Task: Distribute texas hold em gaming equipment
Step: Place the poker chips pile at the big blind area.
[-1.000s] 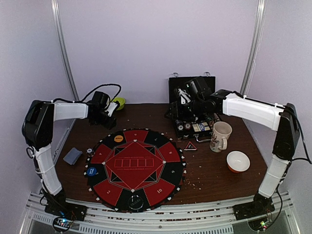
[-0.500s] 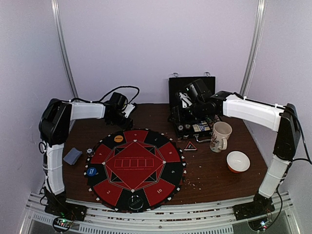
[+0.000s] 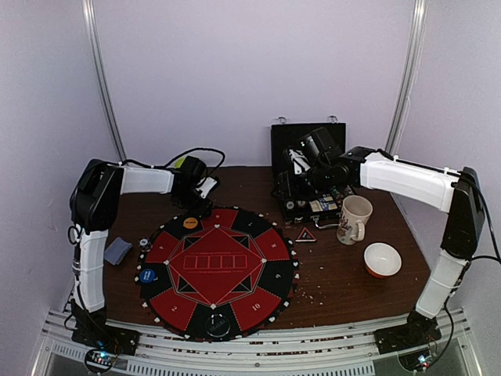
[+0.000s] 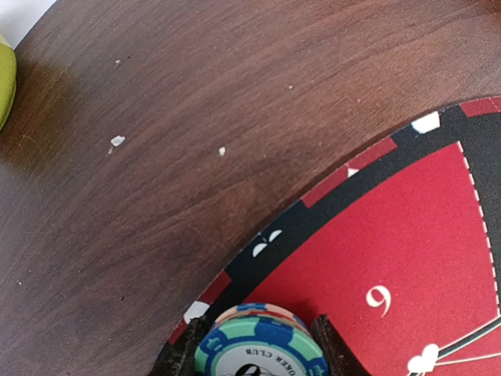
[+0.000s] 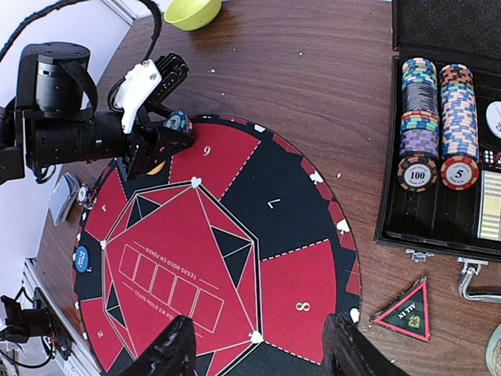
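Gripping striped poker chips (image 4: 262,351), between left fingers (image 4: 177,362)

My top camera looks down from behind the arm bases over the whole worktop (image 3: 344,274). The left wrist camera hangs close over the edge of the mat (image 4: 407,235) and a chip stack (image 4: 262,351); the higher right wrist view shares both.
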You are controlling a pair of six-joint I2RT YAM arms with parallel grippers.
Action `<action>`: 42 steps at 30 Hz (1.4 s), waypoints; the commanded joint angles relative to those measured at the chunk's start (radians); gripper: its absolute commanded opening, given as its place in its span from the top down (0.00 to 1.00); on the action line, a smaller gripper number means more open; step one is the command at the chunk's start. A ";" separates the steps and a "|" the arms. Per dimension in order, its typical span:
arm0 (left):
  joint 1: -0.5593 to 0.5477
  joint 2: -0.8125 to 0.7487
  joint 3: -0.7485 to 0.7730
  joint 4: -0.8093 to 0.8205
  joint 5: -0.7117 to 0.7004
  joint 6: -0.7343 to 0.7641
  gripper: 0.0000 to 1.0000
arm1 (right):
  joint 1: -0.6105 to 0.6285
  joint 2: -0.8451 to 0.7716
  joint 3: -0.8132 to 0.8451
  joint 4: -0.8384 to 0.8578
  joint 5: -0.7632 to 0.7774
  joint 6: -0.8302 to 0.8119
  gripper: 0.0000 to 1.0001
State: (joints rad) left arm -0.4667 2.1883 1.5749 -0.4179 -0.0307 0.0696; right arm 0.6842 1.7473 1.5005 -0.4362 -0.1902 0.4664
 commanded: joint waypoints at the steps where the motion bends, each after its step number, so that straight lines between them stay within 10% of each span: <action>1: 0.003 0.016 0.003 -0.003 -0.019 -0.022 1.00 | 0.003 -0.037 -0.011 -0.006 0.014 -0.016 0.43; 17: 0.003 0.019 -0.059 0.045 -0.026 -0.010 0.54 | 0.003 -0.068 0.003 -0.029 0.044 -0.046 0.42; 28: 0.002 -0.019 -0.064 0.062 0.011 0.021 0.39 | 0.003 -0.093 0.018 -0.042 0.059 -0.071 0.41; 34: 0.002 -0.132 -0.070 0.111 0.140 0.071 0.14 | 0.002 -0.121 0.085 -0.077 0.027 -0.201 0.40; 42: 0.003 -0.359 -0.052 0.086 0.251 0.043 0.10 | 0.001 -0.156 0.201 -0.164 0.064 -0.469 0.37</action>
State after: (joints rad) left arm -0.4622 1.9800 1.5032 -0.3477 0.1356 0.1226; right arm 0.6842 1.6337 1.6413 -0.5434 -0.1589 0.1585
